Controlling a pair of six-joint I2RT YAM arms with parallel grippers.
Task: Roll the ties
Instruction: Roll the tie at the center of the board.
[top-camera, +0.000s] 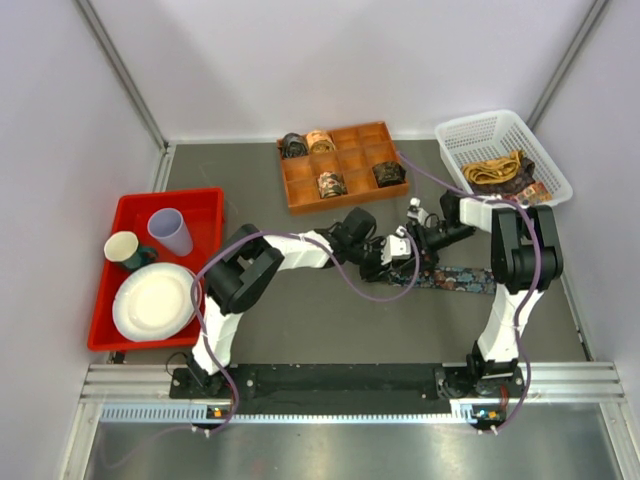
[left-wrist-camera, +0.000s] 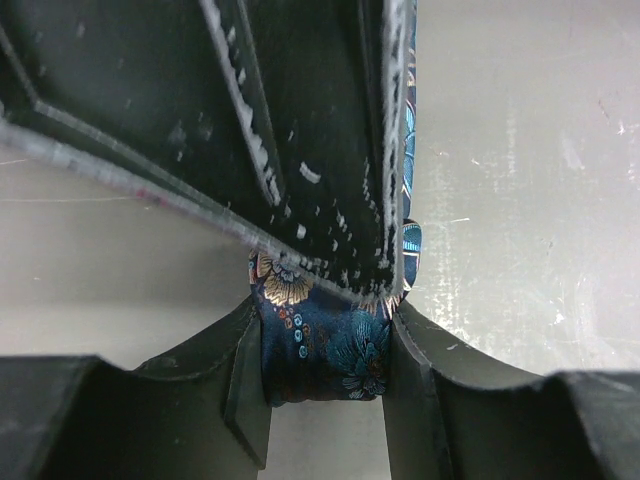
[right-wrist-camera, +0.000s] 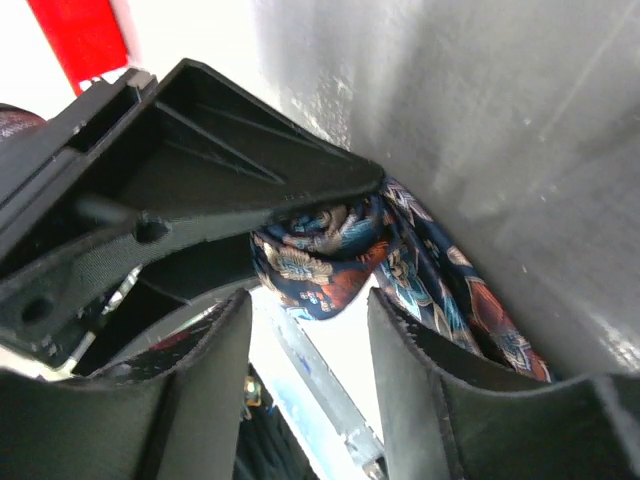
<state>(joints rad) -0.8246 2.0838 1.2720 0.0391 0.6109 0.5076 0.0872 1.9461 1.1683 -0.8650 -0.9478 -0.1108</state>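
Ties, top view: one tie on the table (top-camera: 462, 278), a dark floral strip right of centre, with its left end raised to the grippers; four rolled ties (top-camera: 331, 184); loose ties (top-camera: 500, 170), gold and dark, at least two, too tangled for an exact count.
Orange organiser (top-camera: 352, 140): a grid of compartments at the back centre. It holds the four rolled ties, one in each compartment: two side by side at its back left, two nearer its front.
White basket (top-camera: 480, 135): at the back right, it holds the loose ties.
Red tray (top-camera: 208, 215): on the left, it holds one white plate (top-camera: 155, 300), one lilac cup (top-camera: 170, 232) and one green mug (top-camera: 125, 250).
Grippers, top view: left gripper (top-camera: 398, 250) and right gripper (top-camera: 418, 238) meet tip to tip above the table (top-camera: 300, 320).
Left wrist view: the left gripper (left-wrist-camera: 322, 335) is closed tightly on the folded or rolled end of the tie on the table (left-wrist-camera: 320, 350). Its fingers (left-wrist-camera: 245, 390) press both sides. A narrow part of the tie runs up along the edge of the right gripper's dark finger (left-wrist-camera: 200, 130).
Right wrist view: the right gripper (right-wrist-camera: 308, 300) has its fingers (right-wrist-camera: 200, 400) apart, with a bright gap between them. The tie's bunched end (right-wrist-camera: 320, 265) sits just beyond the tips, and the rest goes down behind one finger. I cannot tell whether the fingers touch the fabric.
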